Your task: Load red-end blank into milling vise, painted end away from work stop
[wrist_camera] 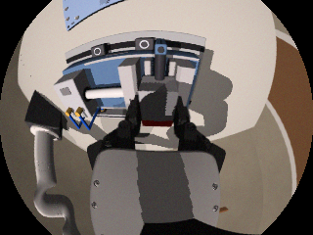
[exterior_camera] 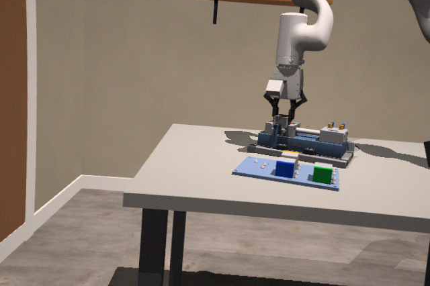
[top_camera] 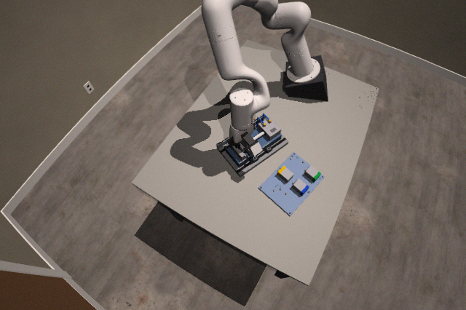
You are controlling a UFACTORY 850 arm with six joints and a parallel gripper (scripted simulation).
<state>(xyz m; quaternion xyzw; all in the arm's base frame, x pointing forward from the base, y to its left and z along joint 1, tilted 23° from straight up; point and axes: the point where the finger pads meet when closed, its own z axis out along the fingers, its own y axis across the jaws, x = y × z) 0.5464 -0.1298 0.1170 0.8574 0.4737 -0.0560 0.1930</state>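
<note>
- Top view: the arm (top_camera: 222,32) (exterior_camera: 318,36) (wrist_camera: 45,159) rises from its dark base (top_camera: 310,90) (wrist_camera: 36,110) at the far side of the tabletop (top_camera: 210,204) (exterior_camera: 201,185) (wrist_camera: 235,64), bends high over it and drops to the vise (top_camera: 271,129) (exterior_camera: 312,146) (wrist_camera: 108,73).
- The last link stands nearly upright over the vise, hiding much of the gripper (top_camera: 243,150) (exterior_camera: 283,117) (wrist_camera: 157,103).
- The infeed plate (top_camera: 287,203) (exterior_camera: 254,168) (wrist_camera: 85,11) lies near the vise, bearing the yellow blank (top_camera: 285,173) (exterior_camera: 291,156), blue blank (top_camera: 301,187) (exterior_camera: 285,168) and green blank (top_camera: 312,172) (exterior_camera: 322,174).
- Exterior view: the wrist curls round into an upright link, and the gripper points down, its fingers reaching close to the jaw tops.
- The red blank (exterior_camera: 281,120) (wrist_camera: 157,104) is pinched between the fingers, its upper part above the jaw tops; whether it touches the low bars cannot be told.
- Wrist view: the fingers grip the red blank from both sides, over the space between the moving jaw (wrist_camera: 128,75) and fixed jaw (wrist_camera: 186,73).
- Its red end faces away from the work stop (wrist_camera: 160,61); the other end is close to the stop, contact unclear.
</note>
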